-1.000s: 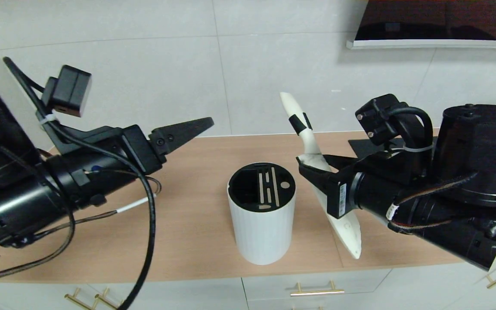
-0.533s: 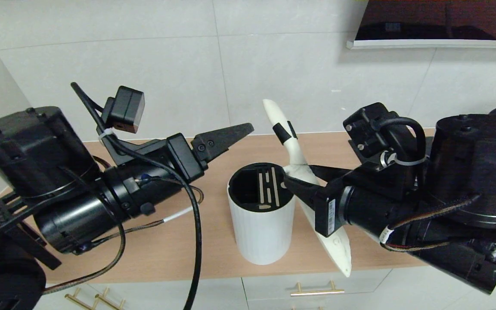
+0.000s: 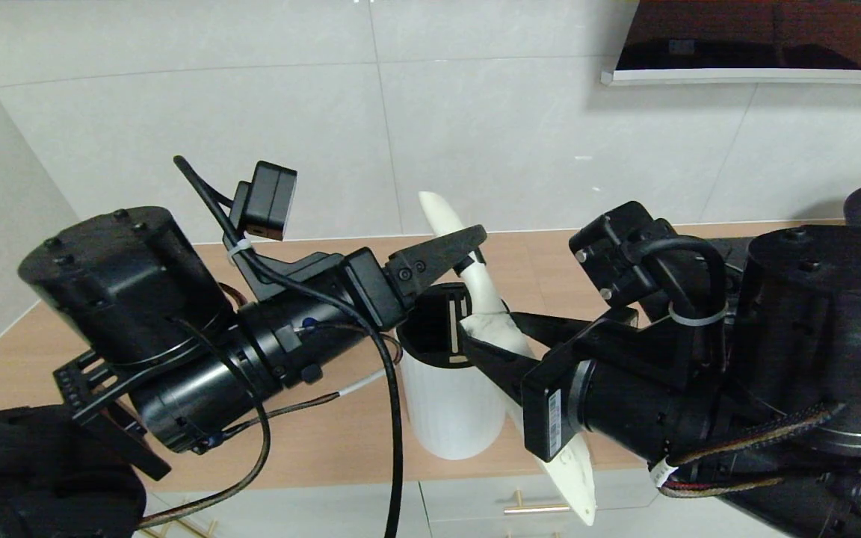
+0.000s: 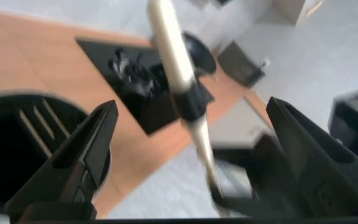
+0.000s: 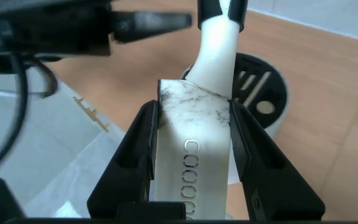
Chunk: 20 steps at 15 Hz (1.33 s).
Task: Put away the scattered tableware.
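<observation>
My right gripper [image 3: 492,335] is shut on a white kitchen knife [image 3: 439,218], held tilted, its handle up toward the wall and its blade end low over the counter's front edge. In the right wrist view the gripper [image 5: 193,109] clamps the knife's blade [image 5: 194,140]. The knife crosses just in front of a white cylindrical holder [image 3: 445,418] with a black slotted top [image 5: 263,93]. My left gripper [image 3: 445,254] is open at the handle; in the left wrist view its fingers [image 4: 73,168] stand wide on either side of the taped handle [image 4: 169,50].
The holder stands on a wooden counter [image 3: 87,329] against a white tiled wall. A black cooktop [image 4: 135,93] lies on the counter to the right of the holder. Drawers with gold handles [image 3: 528,509] sit below the front edge. A dark cabinet [image 3: 759,45] hangs at upper right.
The left arm has swung right until its open fingers reach the knife handle. The right arm has carried the knife left, from beside the holder to across its top.
</observation>
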Motion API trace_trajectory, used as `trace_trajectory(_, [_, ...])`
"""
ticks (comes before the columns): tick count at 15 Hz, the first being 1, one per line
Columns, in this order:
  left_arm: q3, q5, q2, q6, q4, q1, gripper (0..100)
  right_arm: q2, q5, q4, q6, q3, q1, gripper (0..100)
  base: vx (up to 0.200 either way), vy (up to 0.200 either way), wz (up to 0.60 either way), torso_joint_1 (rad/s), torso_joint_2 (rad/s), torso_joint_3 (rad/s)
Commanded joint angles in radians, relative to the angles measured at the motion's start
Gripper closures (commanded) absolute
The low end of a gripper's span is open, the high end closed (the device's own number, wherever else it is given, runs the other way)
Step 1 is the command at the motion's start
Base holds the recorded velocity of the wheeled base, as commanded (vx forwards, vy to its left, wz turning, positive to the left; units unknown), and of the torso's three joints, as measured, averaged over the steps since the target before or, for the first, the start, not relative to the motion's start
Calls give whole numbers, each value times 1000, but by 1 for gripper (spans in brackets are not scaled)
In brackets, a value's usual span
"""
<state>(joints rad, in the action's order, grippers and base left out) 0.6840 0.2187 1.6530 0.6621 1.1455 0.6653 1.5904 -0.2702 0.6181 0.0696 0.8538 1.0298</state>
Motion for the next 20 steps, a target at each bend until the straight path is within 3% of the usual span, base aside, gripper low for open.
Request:
trace_trajectory(1, [-1, -9, 36, -1, 17, 20, 0, 23, 0, 0, 1, 1, 7, 100, 0, 0, 0, 0, 0, 0])
trace_trajectory(8, [2, -9, 37, -1, 17, 23, 0, 28, 0, 15, 1, -6, 12, 100, 0, 0, 0, 0, 0, 0])
trace_trajectory(11, [2, -10, 41, -24, 17, 23, 0, 29, 0, 15, 1, -10, 12, 100, 0, 0, 0, 0, 0, 0])
trace_trajectory(15, [2, -16, 65, -29, 23, 22, 0, 31, 0, 15, 1, -12, 13, 100, 0, 0, 0, 0, 0, 0])
trace_trajectory(16, [2, -16, 65, -29, 29, 22, 100, 31, 0, 15, 1, -12, 19, 100, 0, 0, 0, 0, 0, 0])
trace_trajectory(20, [2, -15, 65, -29, 31, 22, 100, 29, 0, 17, 1, -16, 30, 100, 0, 0, 0, 0, 0, 0])
